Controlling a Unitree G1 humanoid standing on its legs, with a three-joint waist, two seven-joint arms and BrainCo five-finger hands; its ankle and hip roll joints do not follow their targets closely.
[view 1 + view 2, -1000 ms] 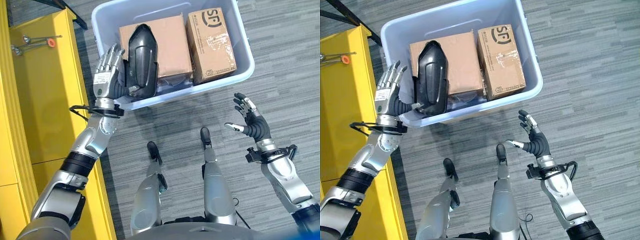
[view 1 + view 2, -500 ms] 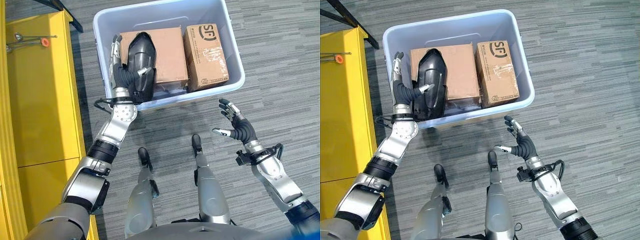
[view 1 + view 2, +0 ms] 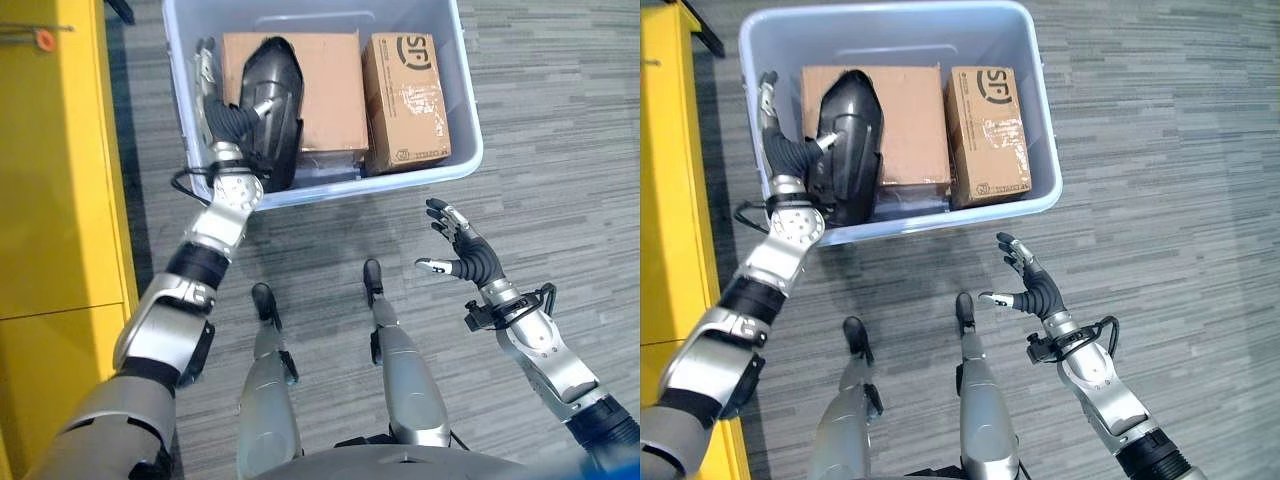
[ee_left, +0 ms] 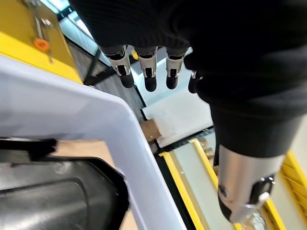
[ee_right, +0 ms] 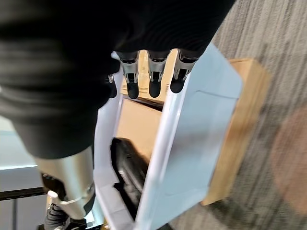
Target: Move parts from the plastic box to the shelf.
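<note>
A black moulded part (image 3: 272, 100) lies in the pale plastic box (image 3: 400, 178), leaning on the cardboard near its left wall. My left hand (image 3: 222, 125) is at that wall, its fingers (image 4: 149, 72) straight along it. The thumb reaches across to the part (image 4: 57, 191). Whether it presses on the part, I cannot tell. My right hand (image 3: 470, 260) hovers open over the carpet in front of the box's right corner, holding nothing; its fingers (image 5: 153, 76) are straight.
Two cardboard boxes fill the rest of the plastic box, a large one (image 3: 320, 90) and a smaller one (image 3: 405, 95). The yellow shelf (image 3: 50, 180) runs along the left, a small orange-tipped tool (image 3: 42, 38) on it. Grey carpet surrounds the box.
The camera has shifted. My left hand has moved from the box's front left corner up along the left wall, thumb now over the part. The part stays put. The right hand keeps its pose.
</note>
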